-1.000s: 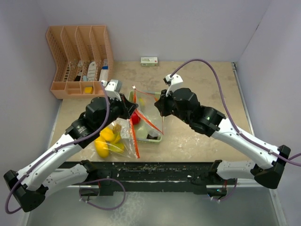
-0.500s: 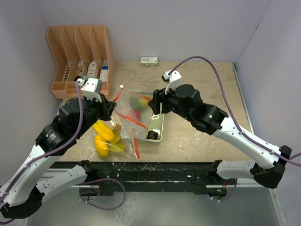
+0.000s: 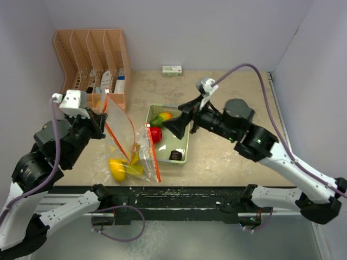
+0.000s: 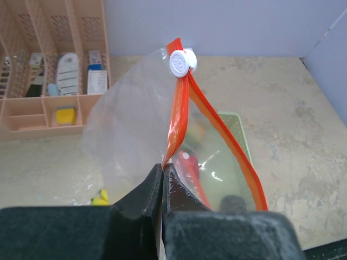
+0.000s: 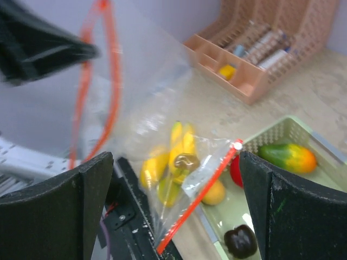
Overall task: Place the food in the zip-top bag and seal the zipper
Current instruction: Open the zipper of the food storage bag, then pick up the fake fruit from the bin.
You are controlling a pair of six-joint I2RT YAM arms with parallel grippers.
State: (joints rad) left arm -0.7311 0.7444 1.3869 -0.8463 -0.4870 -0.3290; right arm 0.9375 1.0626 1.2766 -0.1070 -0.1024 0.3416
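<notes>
Left gripper [image 4: 164, 172] is pinching one side of the zipper [image 4: 178, 108], jaws closed tight on the strip. It is holding the bag [image 3: 122, 130] up so the mouth is gaping toward the tray [image 3: 183, 149], while the other zipper side is hanging free. Yellow fruit [image 3: 120, 167] is sitting inside another bag on the table, near the front edge. Apple [image 3: 155, 134], mango [image 3: 161, 117] and dark fruit [image 3: 175, 155] are lying in the tray, not yet bagged. Right gripper [image 3: 174, 125] is hovering over the tray, fingers spread wide and gripping nothing, likely lining up on the next fruit.
</notes>
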